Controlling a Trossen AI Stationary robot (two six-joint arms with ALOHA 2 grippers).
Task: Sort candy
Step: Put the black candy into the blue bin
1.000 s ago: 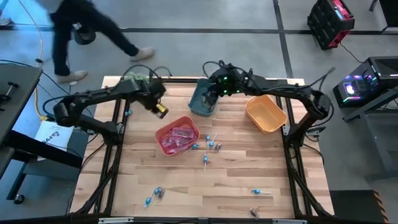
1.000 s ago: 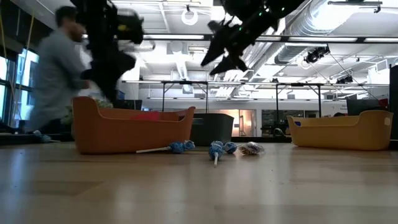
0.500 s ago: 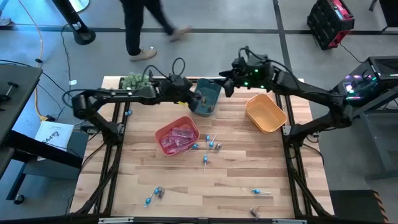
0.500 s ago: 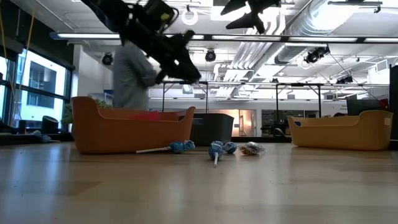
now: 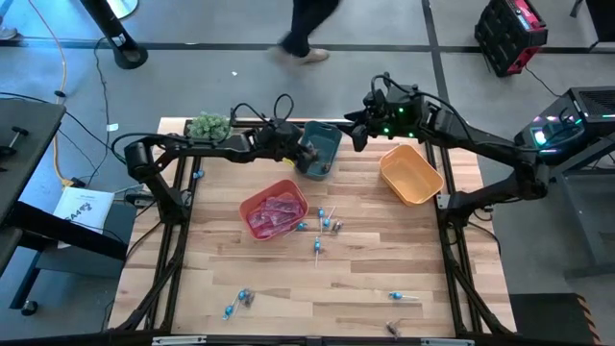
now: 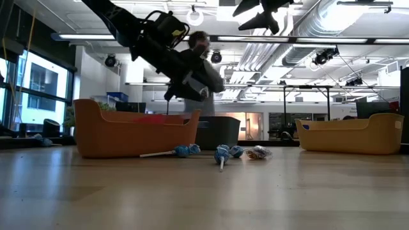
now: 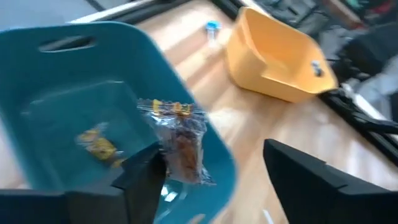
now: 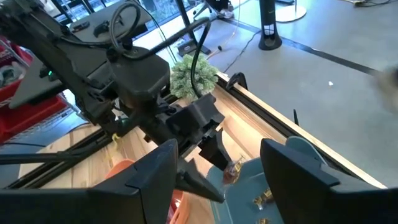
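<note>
High view shows a wooden table (image 5: 288,288) with two dark arms reaching in from its left and right sides. Left gripper (image 5: 300,151) hangs over the teal bin (image 5: 320,154) at the middle of the far edge, its jaws spread. In the left wrist view a clear-wrapped brown candy (image 7: 182,148) sits between the spread fingers (image 7: 140,180) above the bin's inside, gripped by neither, and a yellow-wrapped piece (image 7: 98,145) lies on the bin floor. Right gripper (image 5: 357,128) is raised near the far edge, between the teal bin and the orange bin (image 5: 411,175), jaws spread and holding nothing. A red bin (image 5: 274,210) near the table's centre holds pink packets (image 5: 277,209). Just beside it, toward the right, lie blue lollipops (image 5: 327,225) with white sticks. More candy (image 5: 237,303) lies near the near-left corner, and other pieces (image 5: 399,297) near the near-right corner. A green plant (image 5: 208,126) stands at the far-left corner. A person (image 5: 309,27) crosses the floor beyond the table.
</note>
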